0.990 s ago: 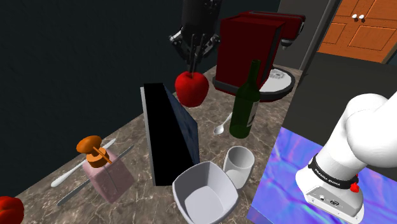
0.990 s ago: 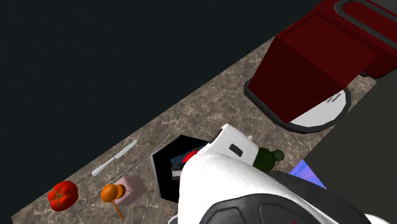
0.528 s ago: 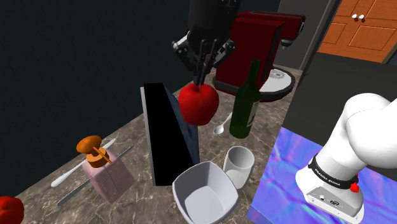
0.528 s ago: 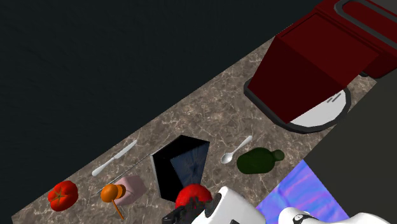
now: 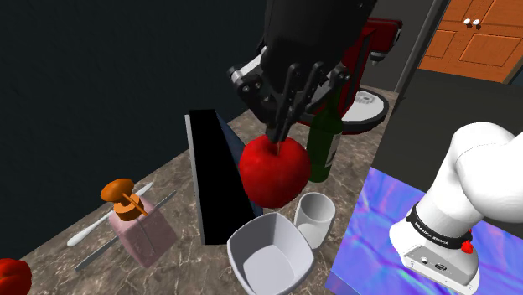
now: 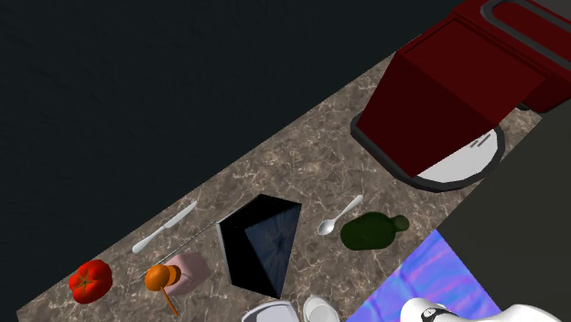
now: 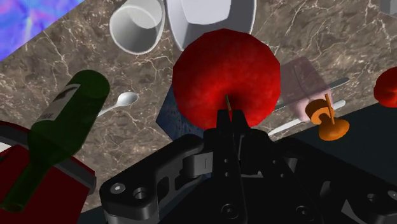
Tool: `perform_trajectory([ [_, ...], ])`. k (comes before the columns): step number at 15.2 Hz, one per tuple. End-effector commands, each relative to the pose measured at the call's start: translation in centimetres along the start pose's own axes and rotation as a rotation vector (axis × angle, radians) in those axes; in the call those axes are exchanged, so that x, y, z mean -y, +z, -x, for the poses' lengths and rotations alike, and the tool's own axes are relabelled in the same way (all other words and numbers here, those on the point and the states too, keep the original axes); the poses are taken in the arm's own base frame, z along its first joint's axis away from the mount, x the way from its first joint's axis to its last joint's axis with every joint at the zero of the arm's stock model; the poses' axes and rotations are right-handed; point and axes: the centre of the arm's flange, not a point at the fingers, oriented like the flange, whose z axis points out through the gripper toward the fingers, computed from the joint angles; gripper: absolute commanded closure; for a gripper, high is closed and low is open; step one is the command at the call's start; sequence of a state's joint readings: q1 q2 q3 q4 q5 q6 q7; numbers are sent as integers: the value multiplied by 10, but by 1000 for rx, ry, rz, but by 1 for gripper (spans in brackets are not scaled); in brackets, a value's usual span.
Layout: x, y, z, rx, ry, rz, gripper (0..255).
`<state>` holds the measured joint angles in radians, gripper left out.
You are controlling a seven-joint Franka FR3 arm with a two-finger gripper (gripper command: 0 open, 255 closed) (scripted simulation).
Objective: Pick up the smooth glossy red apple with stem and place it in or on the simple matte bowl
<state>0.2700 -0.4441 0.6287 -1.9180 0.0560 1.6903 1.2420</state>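
A glossy red apple (image 5: 274, 172) hangs in the air by its thin stem, with my black gripper (image 5: 278, 134) shut on that stem right above it. In the wrist view the apple (image 7: 227, 76) sits just past the closed fingers (image 7: 236, 124) and covers part of the near rim of the pale grey bowl (image 7: 210, 13). That bowl (image 5: 268, 251) stands on the marble counter at the shoulder view's lower middle, below and slightly in front of the apple. Only the bowl's rim (image 6: 270, 314) peeks in at the second exterior view's lower edge.
A tall black slab (image 5: 220, 176) stands just to the left of the apple in the shoulder view. A white cup (image 5: 314, 218) and a green bottle (image 5: 323, 142) are to the right, a red machine (image 5: 369, 42) behind. A pink block (image 5: 144, 235), cutlery (image 5: 105, 222) and tomato (image 6: 90, 279) lie further left.
My gripper has carried the apple away from the red machine toward the bowl and the camera. The arm has left the second exterior view's middle.
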Motion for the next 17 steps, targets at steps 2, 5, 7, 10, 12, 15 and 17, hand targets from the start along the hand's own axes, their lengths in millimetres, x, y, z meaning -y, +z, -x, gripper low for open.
perform_trajectory([
  [2, 5, 7, 17, 0, 1, 1, 255],
  [5, 4, 22, 21, 0, 1, 1, 255],
  [7, 3, 33, 23, 0, 1, 1, 255],
  [10, 2, 48, 27, 0, 1, 1, 255],
  [12, 1, 58, 29, 0, 1, 1, 255],
  [15, 0, 74, 33, 0, 1, 1, 255],
  [17, 0, 84, 36, 0, 1, 1, 255],
])
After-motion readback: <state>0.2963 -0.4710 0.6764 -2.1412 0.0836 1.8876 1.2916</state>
